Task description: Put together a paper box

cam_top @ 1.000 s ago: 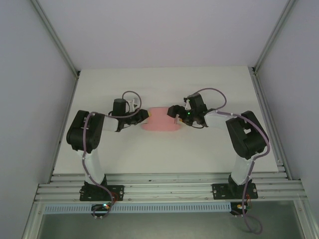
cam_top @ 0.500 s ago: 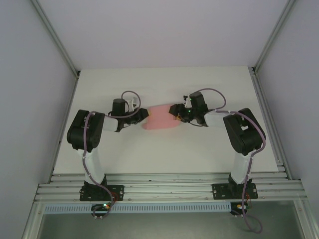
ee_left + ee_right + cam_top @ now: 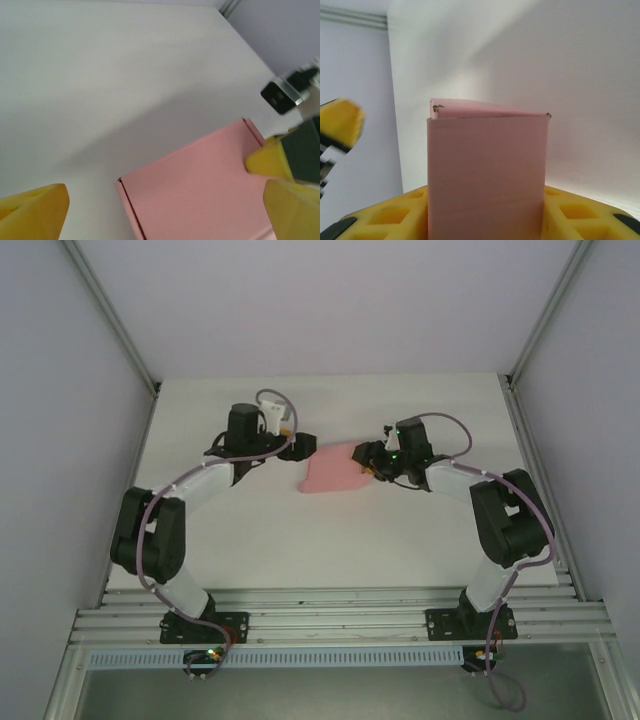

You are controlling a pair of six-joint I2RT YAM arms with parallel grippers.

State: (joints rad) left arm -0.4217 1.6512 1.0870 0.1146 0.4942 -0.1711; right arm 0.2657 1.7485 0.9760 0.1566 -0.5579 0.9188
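The paper box is around the middle of the white table, between the two arms, and honestly I can't tell if it's resting flat or lifted a bit. Its long axis runs roughly left-right, skewed so the right end points a little toward the far edge. The right gripper has that right end pinched, and on its wrist cam the box sticks straight out between the yellow fingers. The left gripper is spread wide with nothing in it, just beside the box's far-left corner.
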